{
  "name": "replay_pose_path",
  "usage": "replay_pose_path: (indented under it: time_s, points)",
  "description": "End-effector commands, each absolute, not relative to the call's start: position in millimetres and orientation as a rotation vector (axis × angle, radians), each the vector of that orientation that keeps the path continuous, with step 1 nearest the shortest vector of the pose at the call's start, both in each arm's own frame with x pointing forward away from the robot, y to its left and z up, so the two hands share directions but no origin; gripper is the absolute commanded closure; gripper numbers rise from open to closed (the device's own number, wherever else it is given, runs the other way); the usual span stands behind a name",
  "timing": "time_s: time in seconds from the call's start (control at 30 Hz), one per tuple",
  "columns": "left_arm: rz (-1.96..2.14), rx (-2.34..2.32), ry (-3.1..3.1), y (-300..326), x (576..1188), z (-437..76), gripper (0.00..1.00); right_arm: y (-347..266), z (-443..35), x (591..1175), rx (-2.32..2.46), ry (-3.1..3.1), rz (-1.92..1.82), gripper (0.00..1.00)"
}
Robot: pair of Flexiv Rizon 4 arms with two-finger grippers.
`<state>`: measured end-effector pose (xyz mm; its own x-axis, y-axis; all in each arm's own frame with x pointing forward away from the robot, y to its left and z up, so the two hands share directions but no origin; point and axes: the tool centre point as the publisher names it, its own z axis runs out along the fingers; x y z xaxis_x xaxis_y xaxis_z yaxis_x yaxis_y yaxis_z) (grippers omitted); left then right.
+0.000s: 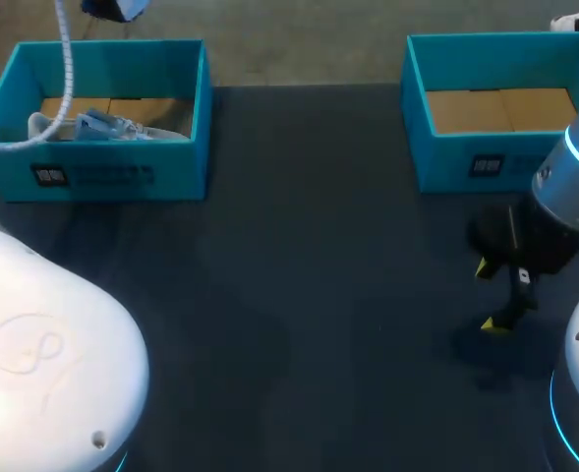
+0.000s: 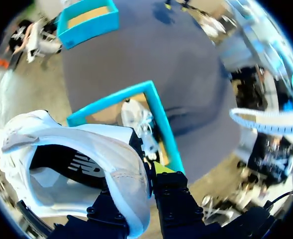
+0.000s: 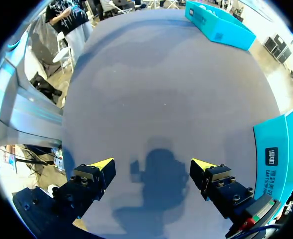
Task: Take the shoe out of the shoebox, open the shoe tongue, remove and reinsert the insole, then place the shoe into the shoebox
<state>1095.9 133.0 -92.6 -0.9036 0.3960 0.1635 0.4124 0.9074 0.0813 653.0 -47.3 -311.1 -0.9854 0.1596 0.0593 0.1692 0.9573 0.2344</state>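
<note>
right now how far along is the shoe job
Started: the left gripper holds a white shoe above the left shoebox, where a second shoe lies. The right gripper is open, empty over the table. Left: opening the tongue, insole out and in, boxing the shoe.

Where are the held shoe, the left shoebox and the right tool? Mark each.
held shoe (image 2: 111, 149): left wrist view, white side wall.
left shoebox (image 1: 102, 177): head view, front wall.
right tool (image 3: 152, 164): right wrist view, midway between yellow tips.
</note>
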Motion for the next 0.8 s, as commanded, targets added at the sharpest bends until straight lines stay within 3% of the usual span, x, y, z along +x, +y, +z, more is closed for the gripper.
replay_pose_path:
  time_s: [0.03,0.43,0.8]
  points:
    - [-0.294,-0.886,-2.941,139.0,1088.8,-85.5,1.00,-47.5,-311.6,651.6,-0.257,-3.071,-0.373,0.00]
    - [-0.294,-0.886,-2.941,139.0,1088.8,-85.5,1.00,-47.5,-311.6,651.6,-0.257,-3.071,-0.373,0.00]
    - [-0.329,-1.544,-2.745,186.1,1129.8,-98.5,1.00,-47.5,-311.6,651.6,-0.257,-3.071,-0.373,0.00]
